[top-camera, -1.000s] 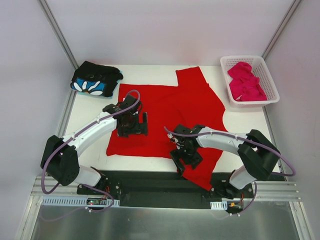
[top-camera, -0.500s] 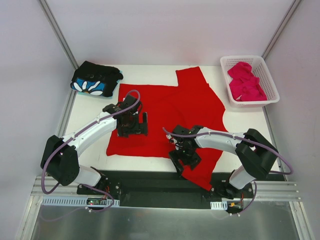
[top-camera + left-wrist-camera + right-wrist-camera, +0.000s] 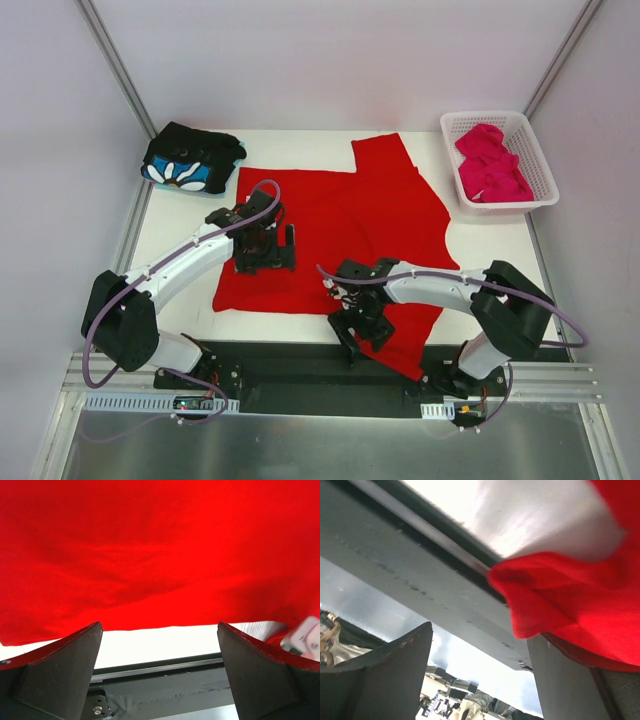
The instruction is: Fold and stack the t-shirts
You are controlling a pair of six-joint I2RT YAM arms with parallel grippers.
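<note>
Nearest, at the desk's front edge, the right hand (image 3: 360,326) hangs with its fingers apart. A folded corner of the red t-shirt (image 3: 340,215) droops just beside one finger, whether touching it I cannot tell, and nothing is clamped. A little farther back on the left, the left hand (image 3: 266,257) sits low over the red t-shirt near its front hem, fingers spread wide, gripping nothing. The red t-shirt lies spread across the middle of the desk (image 3: 175,235), one corner trailing over the front edge. Farther back, at the right corner, the white lattice basket (image 3: 546,178) holds the magenta-pink t-shirt (image 3: 490,165) — bunched in a heap. At the far left corner the black flower-print t-shirt (image 3: 192,160) lies folded on something light blue — well apart from the basket.
</note>
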